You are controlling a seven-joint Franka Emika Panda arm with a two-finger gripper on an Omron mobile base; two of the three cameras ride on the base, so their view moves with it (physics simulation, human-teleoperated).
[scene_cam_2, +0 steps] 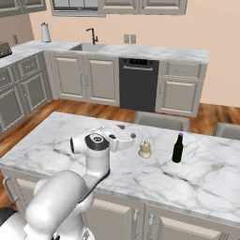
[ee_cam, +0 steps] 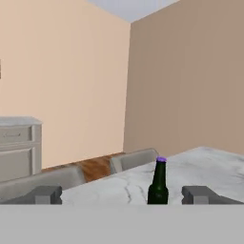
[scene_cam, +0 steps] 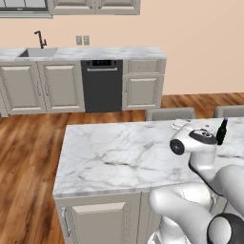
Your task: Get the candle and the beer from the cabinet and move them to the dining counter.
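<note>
Two things, candle [scene_cam_2: 145, 149] and bottle [scene_cam_2: 177, 148], are standing on the tabletop [scene_cam_2: 70, 136] while the arm is reaching level, jaws spread wide, holding nothing.

I find no legible text, label, brand or number on any surface; I read nothing in these views.

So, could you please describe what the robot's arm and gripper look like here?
The arm is glossy white with rounded, bulbous links and dark grey to black joint caps. The gripper has a white blocky body. In the hand view its fingertips are small, dark grey, square blocks. No cables or markings show.
</note>
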